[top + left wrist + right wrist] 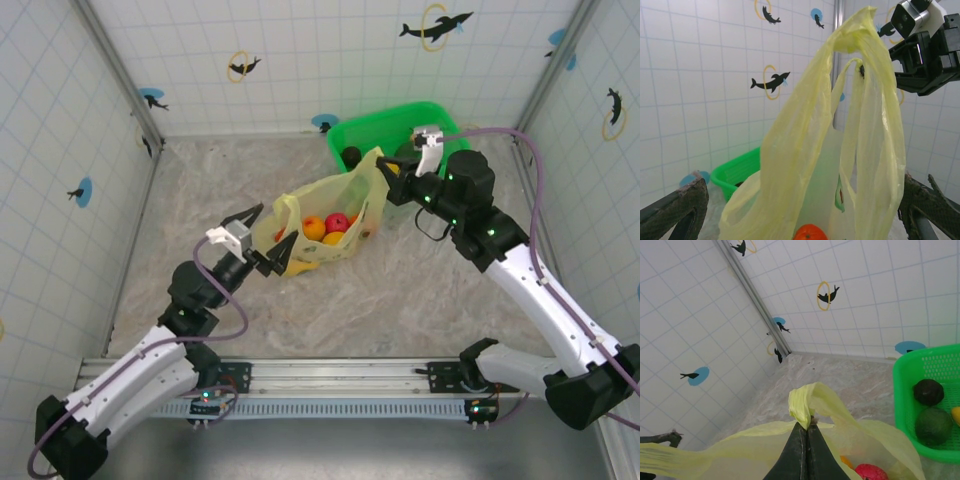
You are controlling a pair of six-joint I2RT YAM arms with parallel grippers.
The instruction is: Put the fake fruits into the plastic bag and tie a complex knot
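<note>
The plastic bag of thin yellow-green film stands on the table, its mouth pulled up. My right gripper is shut on one bunched loop handle and holds it raised; that same gripper appears at the top right of the left wrist view. My left gripper is open at the bag's left side. Its two dark fingers stand wide apart, and the bag film hangs between them. Among the fake fruits in the bag are an orange one, a red one and a yellow one.
A bright green basket stands behind the bag at the back right. It holds a near-black fruit, a dark green fruit and a yellow fruit. Tiled walls close in the marbled table on three sides.
</note>
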